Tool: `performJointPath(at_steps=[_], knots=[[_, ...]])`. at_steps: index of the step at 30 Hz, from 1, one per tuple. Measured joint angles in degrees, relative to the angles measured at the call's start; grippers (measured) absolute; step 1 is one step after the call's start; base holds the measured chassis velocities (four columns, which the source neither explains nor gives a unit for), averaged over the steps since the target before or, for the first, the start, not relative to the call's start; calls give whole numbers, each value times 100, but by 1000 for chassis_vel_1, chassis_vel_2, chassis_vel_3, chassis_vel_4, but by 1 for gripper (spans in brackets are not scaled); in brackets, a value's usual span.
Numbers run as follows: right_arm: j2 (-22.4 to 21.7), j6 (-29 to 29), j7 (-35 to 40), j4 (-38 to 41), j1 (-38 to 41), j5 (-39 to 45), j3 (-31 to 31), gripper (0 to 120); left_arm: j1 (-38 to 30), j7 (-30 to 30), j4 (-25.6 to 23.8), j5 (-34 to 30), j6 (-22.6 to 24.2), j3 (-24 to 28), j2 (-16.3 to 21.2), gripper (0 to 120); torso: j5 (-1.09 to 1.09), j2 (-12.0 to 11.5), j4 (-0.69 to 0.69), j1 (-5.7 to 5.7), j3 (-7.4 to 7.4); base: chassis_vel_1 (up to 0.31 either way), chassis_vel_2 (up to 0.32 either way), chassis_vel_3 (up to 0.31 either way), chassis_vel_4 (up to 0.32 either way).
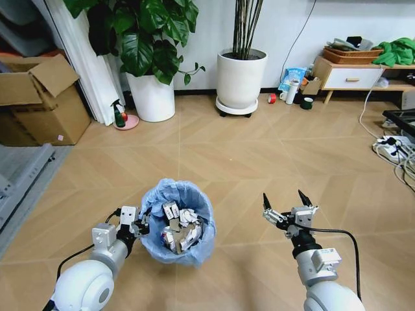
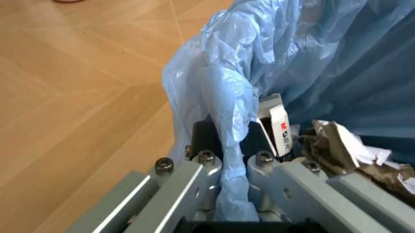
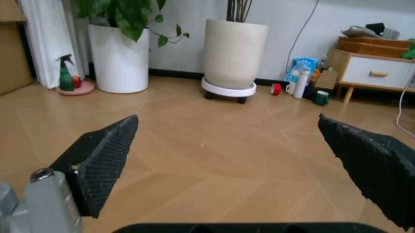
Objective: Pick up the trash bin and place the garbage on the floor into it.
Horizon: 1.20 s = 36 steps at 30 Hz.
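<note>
Trash bin [image 1: 176,223] looked light; we had our left tool [image 1: 140,227] pinching its soft-bagged rim at lower left, right tool [image 1: 286,208] spread.

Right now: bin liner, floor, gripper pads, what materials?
Bin liner: thin light-blue plastic film, crinkled, translucent. Floor: tan wood-look herringbone planks, satin; wood or laminate, can't tell. Right gripper pads: black, finely knurled, probably rubber.

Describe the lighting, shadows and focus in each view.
Head view: soft, even light, faint shadow beside the small round bin lined with a crinkly light-blue bag. Left wrist view: left gripper clamping the bag rim, metal knuckles close and soft. Right wrist view: open right gripper, black textured fingertips blurred, white pots behind sharper.
</note>
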Motion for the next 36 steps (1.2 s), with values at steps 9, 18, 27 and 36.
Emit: performJointPath(at_steps=[9, 18, 27, 36], knots=[[-35, 8, -1, -31, 3, 66, -44, 100, -22, 25, 27, 10, 1, 5, -9, 0, 2, 0, 0, 0, 1, 221, -172, -231, 160], [-38, 14, -7, -63, 28, 71, -41, 100, -60, 26, 60, 1, -2, 50, -11, 0, 0, -1, 0, 2, 2, 51, -75, -67, 89], [-20, 25, -30, -80, 23, 62, -72, 100, -69, 34, 65, -14, -7, 35, -7, 0, 0, 0, 0, 1, 1, 97, -95, -97, 95], [-2, 67, -49, -79, -9, 56, -71, 100, -73, 40, 65, -8, -17, 49, -14, 0, 1, 0, 0, 1, 1, 159, -152, -160, 154]])
